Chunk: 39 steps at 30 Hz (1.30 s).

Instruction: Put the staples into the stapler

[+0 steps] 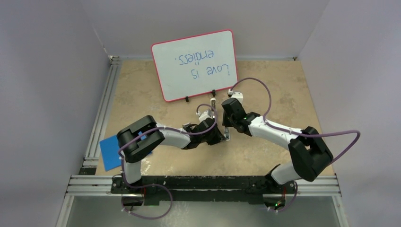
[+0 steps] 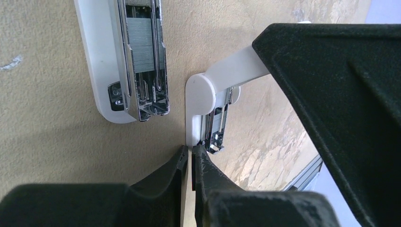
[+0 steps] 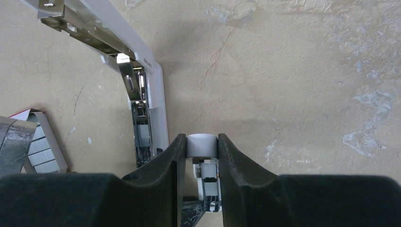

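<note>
Right gripper (image 3: 200,138): 2 black fingers pinch the rounded end of a short white piece (image 3: 202,146). A bit of metal shows under that piece, between the fingers.

Left gripper (image 2: 190,150): fingers pressed almost together, only a thin pale sliver between them. Tips sit at the lower end of the same short white piece, next to its metal insert. Cannot tell whether the sliver is the piece's edge or table. In the left wrist view the piece bends at a rounded corner, and 1 white arm runs up and right under the right gripper's finger.

Stapler (image 3: 153,94): lies open on the table (image 3: 283,71), bent at an angle. 1 leg runs to the upper left with its metal parts exposed, the other comes down just beside the right gripper's finger. Neither gripper holds it. In the left wrist view its white base and metal channel lie just beside the short white piece, with a narrow strip of table between them. A ribbed grey block (image 2: 139,42) sits in the channel.

Staples (image 3: 42,153): grey strips in a tray at the left edge of the right wrist view, near the stapler but apart from it.

Top view: both arms meet mid-table in front of a red-framed whiteboard (image 1: 194,64). A blue sheet (image 1: 109,152) lies by the left arm.
</note>
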{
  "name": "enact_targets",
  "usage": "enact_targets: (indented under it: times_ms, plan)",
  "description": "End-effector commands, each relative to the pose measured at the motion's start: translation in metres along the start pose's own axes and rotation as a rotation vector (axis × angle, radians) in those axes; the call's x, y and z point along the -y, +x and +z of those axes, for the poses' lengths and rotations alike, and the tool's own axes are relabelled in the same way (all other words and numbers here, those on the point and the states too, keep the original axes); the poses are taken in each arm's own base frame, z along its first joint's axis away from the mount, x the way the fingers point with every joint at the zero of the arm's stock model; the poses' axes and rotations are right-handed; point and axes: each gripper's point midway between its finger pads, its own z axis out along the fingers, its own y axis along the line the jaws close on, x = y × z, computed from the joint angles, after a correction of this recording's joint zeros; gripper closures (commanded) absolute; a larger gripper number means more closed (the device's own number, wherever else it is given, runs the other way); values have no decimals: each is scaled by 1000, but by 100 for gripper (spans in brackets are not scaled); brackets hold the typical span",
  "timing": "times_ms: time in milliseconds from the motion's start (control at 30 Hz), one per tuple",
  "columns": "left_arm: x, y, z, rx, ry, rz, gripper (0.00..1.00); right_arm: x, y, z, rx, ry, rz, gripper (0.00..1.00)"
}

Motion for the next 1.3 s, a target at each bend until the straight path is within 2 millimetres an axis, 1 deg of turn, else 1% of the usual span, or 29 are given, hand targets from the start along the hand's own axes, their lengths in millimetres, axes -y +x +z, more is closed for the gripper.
enact_targets:
  times_ms: [0,67,200,300,400,600,767,967,1167,1267]
  plan:
    - [-29,0,12,15,-109,12,94,-1,-1,-7,4,-30,11,72]
    - [-34,6,14,-9,-117,0,95,0,1,-8,1,-27,18,73]
    - [-42,14,15,-62,-119,-43,97,6,12,-13,-43,-4,55,74]
    - [-49,14,16,-77,-127,-70,97,9,12,-18,-31,-4,68,74]
    - [-51,14,17,-80,-132,-75,97,11,15,-20,-36,-2,70,75]
    - [-59,15,21,-93,-172,-73,97,16,23,-20,-58,14,67,80]
    - [-62,14,22,-94,-182,-76,97,12,31,-24,-81,-11,72,84]
    - [-63,14,23,-95,-184,-72,97,0,51,-29,-120,-34,58,85]
    - [-65,15,23,-95,-191,-68,97,-3,64,-32,-137,-5,54,85]
    - [-64,15,22,-97,-186,-66,97,-6,76,-35,-155,-2,49,85]
